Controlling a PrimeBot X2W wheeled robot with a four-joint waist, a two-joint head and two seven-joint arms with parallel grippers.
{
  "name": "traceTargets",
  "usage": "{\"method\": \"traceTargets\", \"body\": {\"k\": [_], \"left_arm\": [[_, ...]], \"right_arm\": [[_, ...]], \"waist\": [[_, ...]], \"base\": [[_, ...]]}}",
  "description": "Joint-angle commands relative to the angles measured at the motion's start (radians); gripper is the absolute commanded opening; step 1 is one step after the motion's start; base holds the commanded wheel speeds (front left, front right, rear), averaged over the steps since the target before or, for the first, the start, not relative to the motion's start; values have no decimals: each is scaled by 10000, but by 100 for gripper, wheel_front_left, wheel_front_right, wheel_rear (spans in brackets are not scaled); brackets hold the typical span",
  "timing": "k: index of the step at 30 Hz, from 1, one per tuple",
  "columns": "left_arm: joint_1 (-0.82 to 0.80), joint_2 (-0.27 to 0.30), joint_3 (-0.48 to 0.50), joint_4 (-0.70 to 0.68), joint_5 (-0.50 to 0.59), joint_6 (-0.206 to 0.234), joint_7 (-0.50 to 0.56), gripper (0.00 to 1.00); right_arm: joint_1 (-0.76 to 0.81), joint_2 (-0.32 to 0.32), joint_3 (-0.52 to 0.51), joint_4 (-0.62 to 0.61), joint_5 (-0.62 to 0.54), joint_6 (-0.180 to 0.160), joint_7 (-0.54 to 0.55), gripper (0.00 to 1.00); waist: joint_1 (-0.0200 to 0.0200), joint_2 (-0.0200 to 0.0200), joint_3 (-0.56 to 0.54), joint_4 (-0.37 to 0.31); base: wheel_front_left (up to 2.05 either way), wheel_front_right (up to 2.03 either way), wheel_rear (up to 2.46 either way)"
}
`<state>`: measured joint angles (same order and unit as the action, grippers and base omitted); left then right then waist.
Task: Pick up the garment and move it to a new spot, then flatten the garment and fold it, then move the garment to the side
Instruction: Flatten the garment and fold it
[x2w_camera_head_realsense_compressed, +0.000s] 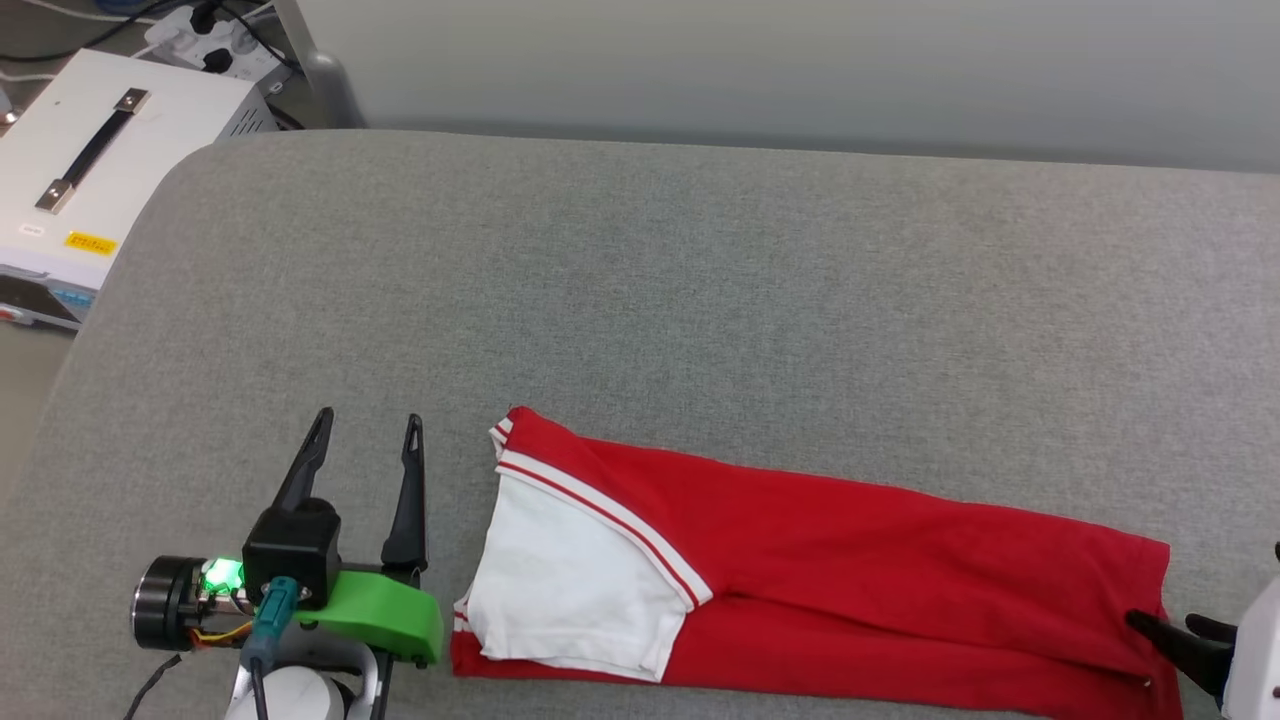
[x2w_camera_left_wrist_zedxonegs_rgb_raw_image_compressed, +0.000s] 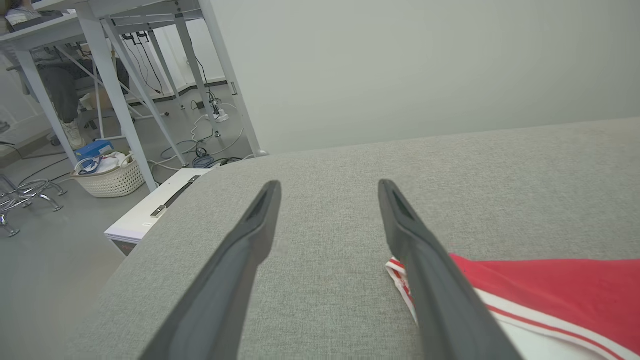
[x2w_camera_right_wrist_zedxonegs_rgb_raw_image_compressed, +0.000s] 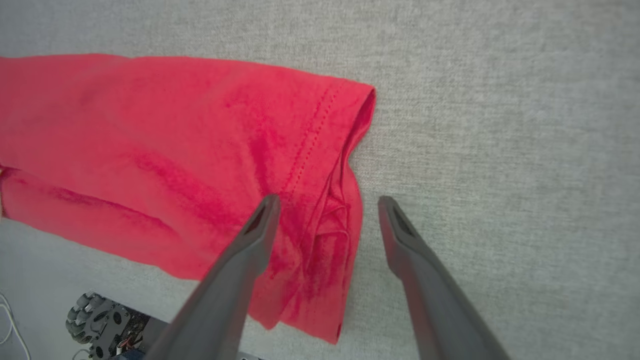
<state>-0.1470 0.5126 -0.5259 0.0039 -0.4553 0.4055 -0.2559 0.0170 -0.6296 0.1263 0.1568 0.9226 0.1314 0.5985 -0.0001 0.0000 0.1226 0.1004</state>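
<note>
Where the grey padded table (x2w_camera_head_realsense_compressed: 700, 280) comes nearest the robot, the garment (x2w_camera_head_realsense_compressed: 800, 560) lies folded into one long narrow band. Its long axis runs from the robot's left to its right, slanting a little so that the right end sits nearer the robot. The sleeve end points left and the hem end points right. At the left end a white short sleeve (x2w_camera_head_realsense_compressed: 560, 580) lies flat on the red body, edged with red-and-white striped trim (x2w_camera_head_realsense_compressed: 610, 530). The rest of the band is plain red and mostly smooth, with a soft lengthwise crease. At the hem a line of stitching shows, and the layers at the near corner are rumpled.

Just left of the garment's sleeve end, the left gripper (x2w_camera_head_realsense_compressed: 369, 417) hovers with its two fingers spread, gripping nothing and pointing away from the robot. At the garment's hem end the right gripper (x2w_camera_right_wrist_zedxonegs_rgb_raw_image_compressed: 328, 198) is also spread wide, one finger over the red hem corner and the other over the table just right of the garment. Whether it touches the cloth cannot be told.

Beyond the garment the table's grey fabric stretches on. Far to the garment's left, off the table, stands a white box (x2w_camera_head_realsense_compressed: 100, 150) with a black handle. Behind the garment, past the table's far edge, rises a pale wall (x2w_camera_head_realsense_compressed: 800, 70).
</note>
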Motion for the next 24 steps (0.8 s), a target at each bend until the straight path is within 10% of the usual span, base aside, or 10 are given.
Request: {"method": "traceTargets", "body": {"k": [1,14,15,17,24], "left_arm": [[208,-209,218,18,248,-175,-58,100],[950,-1989,2246,277,2182,-1744,-58,100],[996,-2109,2363,296,2310,-1837,-58,100],[1093,-2312,2575,313,2519,-1992,-58,100],[1609,-2922,3372,320,3119,-2491,-58,100]], "right_arm": [[-259,83,84,122,130,-7,-19,100],[-833,466,2150,1083,486,-7,-109,100],[-855,417,2271,1166,525,-7,-167,95],[-920,300,2412,1324,539,-7,-370,0],[-1210,-321,2102,1741,756,-7,-1299,0]], "waist": [[1,0,251,216],[1,0,489,424],[1,0,466,417],[1,0,404,377],[1,0,-21,133]], "base": [[0,0,0],[0,0,0],[0,0,0],[0,0,0],[0,0,0]]}}
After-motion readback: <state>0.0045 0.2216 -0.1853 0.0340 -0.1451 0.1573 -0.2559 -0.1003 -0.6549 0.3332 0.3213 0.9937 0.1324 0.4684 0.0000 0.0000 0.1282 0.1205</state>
